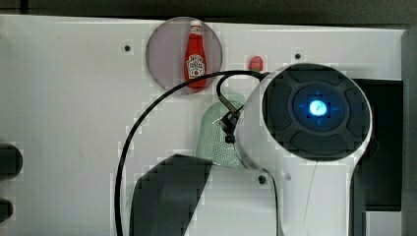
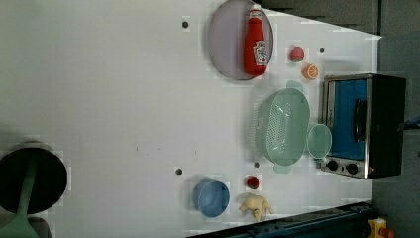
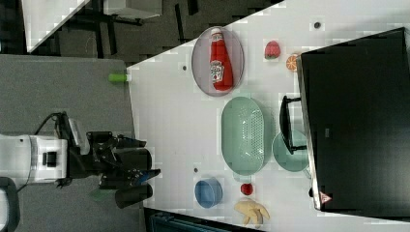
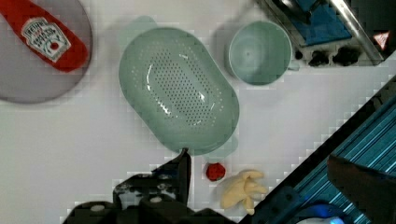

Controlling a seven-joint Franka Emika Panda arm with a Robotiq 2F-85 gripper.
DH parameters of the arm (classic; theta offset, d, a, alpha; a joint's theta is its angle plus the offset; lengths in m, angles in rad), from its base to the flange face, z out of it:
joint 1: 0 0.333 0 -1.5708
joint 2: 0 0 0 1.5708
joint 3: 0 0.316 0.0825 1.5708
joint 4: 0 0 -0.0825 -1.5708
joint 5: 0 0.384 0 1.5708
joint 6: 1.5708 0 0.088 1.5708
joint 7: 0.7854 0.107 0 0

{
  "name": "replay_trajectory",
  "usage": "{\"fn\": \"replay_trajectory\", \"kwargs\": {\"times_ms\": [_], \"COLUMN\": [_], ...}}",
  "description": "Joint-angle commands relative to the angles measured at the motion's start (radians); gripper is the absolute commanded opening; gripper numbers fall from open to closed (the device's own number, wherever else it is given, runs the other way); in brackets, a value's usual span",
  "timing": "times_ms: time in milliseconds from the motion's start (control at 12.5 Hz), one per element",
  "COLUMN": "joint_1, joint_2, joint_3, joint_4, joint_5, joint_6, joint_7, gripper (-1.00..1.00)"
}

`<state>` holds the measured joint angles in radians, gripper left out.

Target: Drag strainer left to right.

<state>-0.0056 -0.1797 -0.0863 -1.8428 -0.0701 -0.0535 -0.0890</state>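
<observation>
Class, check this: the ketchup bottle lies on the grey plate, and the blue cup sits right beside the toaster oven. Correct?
Not quite. Beside the toaster oven sits the teal-green cup, as the left view shows; the blue cup stands apart, near the table's edge. The ketchup bottle does lie on the grey plate.

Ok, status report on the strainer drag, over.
Gripper open, empty, high above the table. Strainer untouched, upright. Teal cup close beside it against the toaster oven; plate with ketchup bottle nearby.

White table (image 2: 99,99) carries strainer (image 2: 285,126), cups, plate, toaster oven, toy foods.
</observation>
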Motion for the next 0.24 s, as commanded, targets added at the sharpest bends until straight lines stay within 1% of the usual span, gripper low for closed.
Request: {"fn": "replay_trajectory", "kwargs": {"times_ms": [80, 240], "joint_1": [0.018, 0.018], "joint_2": [-0.005, -0.002], "joint_3": [0.001, 0.001], "joint_4": [0.027, 0.027], "joint_5": [0.007, 0.007], "joint_6": [0.022, 0.022], "joint_7": [-0.023, -0.023], "gripper": [1.00, 1.00]}}
